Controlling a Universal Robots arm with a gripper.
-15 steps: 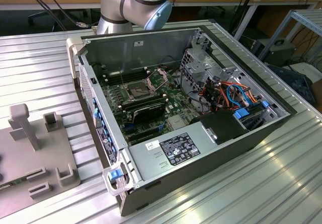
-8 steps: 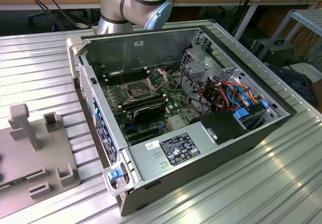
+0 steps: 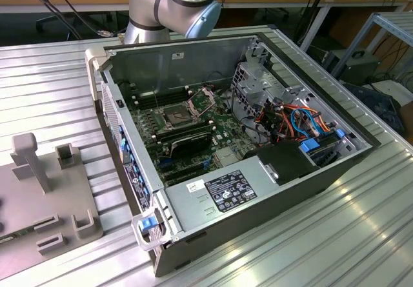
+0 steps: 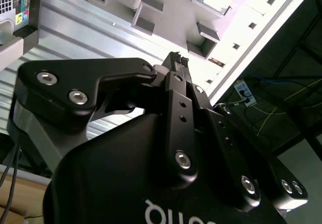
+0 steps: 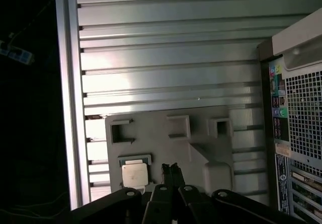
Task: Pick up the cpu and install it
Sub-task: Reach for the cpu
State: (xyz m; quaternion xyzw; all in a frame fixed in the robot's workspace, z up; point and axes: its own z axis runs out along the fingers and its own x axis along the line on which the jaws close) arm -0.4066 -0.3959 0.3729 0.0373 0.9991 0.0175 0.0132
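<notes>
fingers (image 5: 175, 172) together (holding nothing), arm (image 3: 169, 4) poised above the grey tray (image 5: 166, 141), near the cpu (image 5: 135, 174).

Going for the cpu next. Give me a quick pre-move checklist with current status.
1. cpu seated in its pocket on the grey fixture: ok.
2. gripper empty: ok, nothing between its tips.
3. Gripper open for the pick: not ok, it is shut.
4. Gripper lined up on the cpu: not ok, the tips sit beside it.
5. socket frame raised inside the computer case: ok, as far as the exterior view shows.
6. socket empty: cannot tell.
</notes>
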